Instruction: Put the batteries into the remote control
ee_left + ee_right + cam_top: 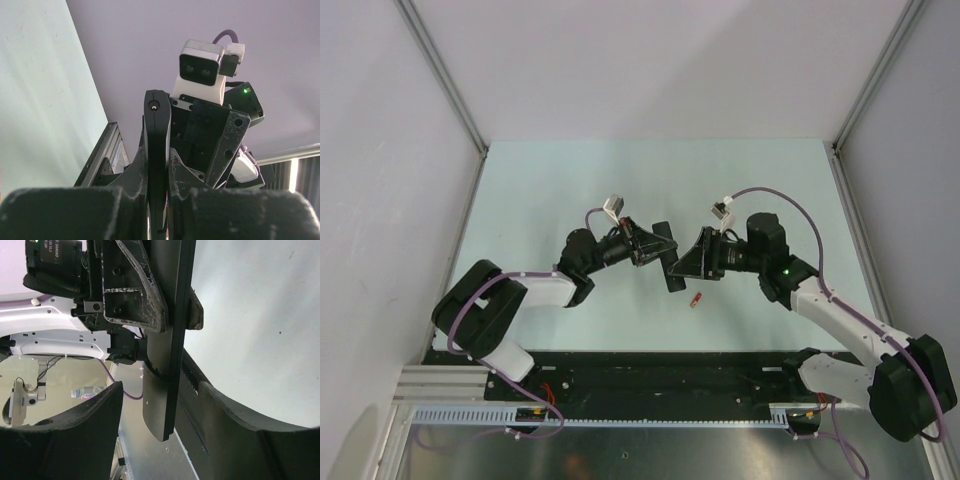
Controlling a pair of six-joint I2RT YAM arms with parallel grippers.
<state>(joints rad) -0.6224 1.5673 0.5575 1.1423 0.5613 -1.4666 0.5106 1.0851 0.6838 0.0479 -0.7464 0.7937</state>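
Note:
The black remote control (672,275) hangs above the middle of the table, tilted on its edge. My left gripper (653,247) is shut on its upper half. In the left wrist view the remote (157,130) stands edge-on between the pinching fingers (132,175). My right gripper (690,262) is open around the remote's lower end (165,390). Its right finger (235,425) stands clear of the remote's back, and its left finger (85,430) stands well apart too. One red-orange battery (697,299) lies on the table just below the remote.
Grey walls surround the pale green table (550,190) on three sides. A black base rail (660,370) runs along the near edge. The right wrist camera (201,67) faces my left gripper at close range.

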